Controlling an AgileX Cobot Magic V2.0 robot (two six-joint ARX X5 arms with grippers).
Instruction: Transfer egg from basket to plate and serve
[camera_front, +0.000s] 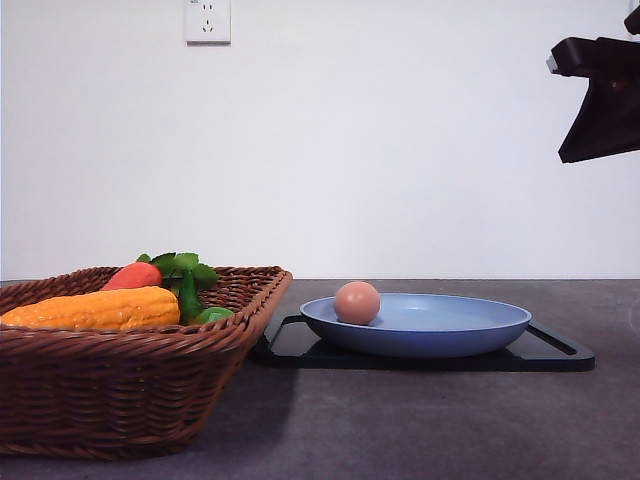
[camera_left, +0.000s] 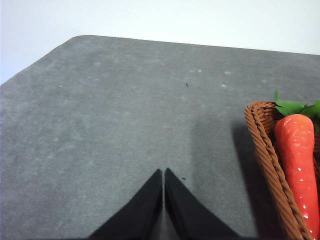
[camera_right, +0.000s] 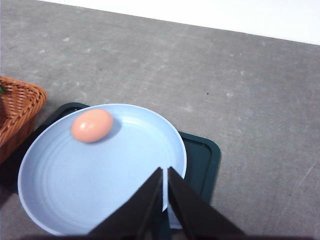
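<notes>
Front view: the egg (camera_front: 357, 302) sits in the light-blue plate (camera_front: 440, 340), near its left rim, and the plate rests on the black tray (camera_front: 560, 355); the wicker basket (camera_front: 120, 380) to the left holds a corn cob (camera_front: 95, 308) and a carrot (camera_front: 133, 276). Left wrist view: the left gripper (camera_left: 163, 175) is pinched closed on nothing, above bare table (camera_left: 110, 125) beside the basket. Right wrist view: the right gripper (camera_right: 165, 172) is closed and empty, above the plate's rim, apart from the egg.
</notes>
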